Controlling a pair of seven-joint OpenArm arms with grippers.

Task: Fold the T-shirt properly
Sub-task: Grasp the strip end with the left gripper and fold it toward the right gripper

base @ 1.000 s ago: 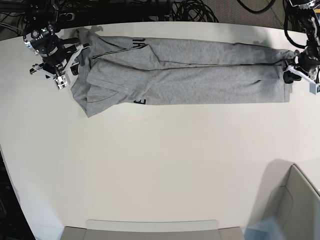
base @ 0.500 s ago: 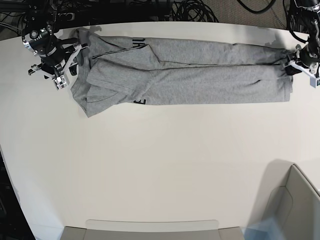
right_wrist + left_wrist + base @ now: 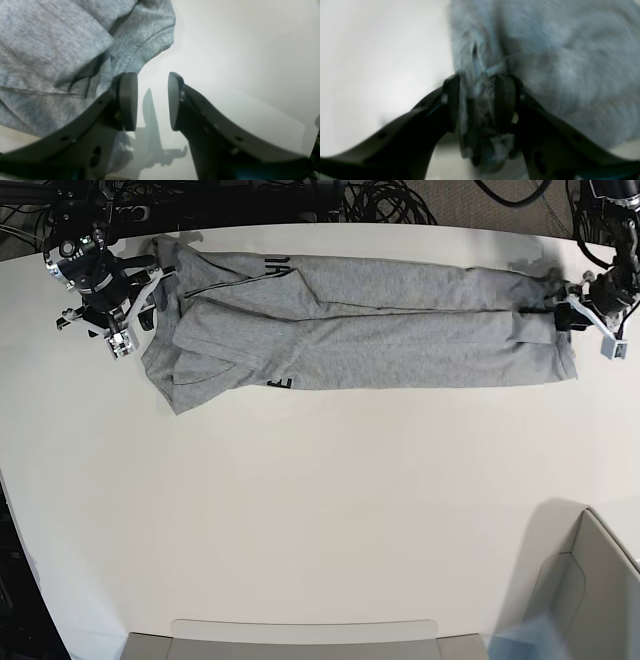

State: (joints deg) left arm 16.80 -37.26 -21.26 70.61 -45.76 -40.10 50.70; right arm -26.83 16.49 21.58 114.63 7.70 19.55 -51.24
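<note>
The heather-grey T-shirt [image 3: 360, 330] lies folded into a long band across the far side of the white table [image 3: 320, 510], with bits of black lettering [image 3: 283, 383] showing at its edges. My left gripper [image 3: 572, 315] is closing on the T-shirt's right end; in the left wrist view grey cloth [image 3: 545, 50] is bunched between its jaws [image 3: 480, 100]. My right gripper [image 3: 135, 305] sits at the T-shirt's left end, open and empty; in the right wrist view its fingers [image 3: 152, 100] stand apart over bare table, beside the cloth [image 3: 62, 50].
Black cables [image 3: 390, 200] lie beyond the table's far edge. A grey bin [image 3: 580, 590] stands at the front right corner and a grey tray edge [image 3: 300, 635] runs along the front. My arm bases sit at the far left and far right corners.
My left gripper has lowered and pulled the T-shirt's right end slightly inward. My right gripper has shifted slightly away from the left end and stays open.
</note>
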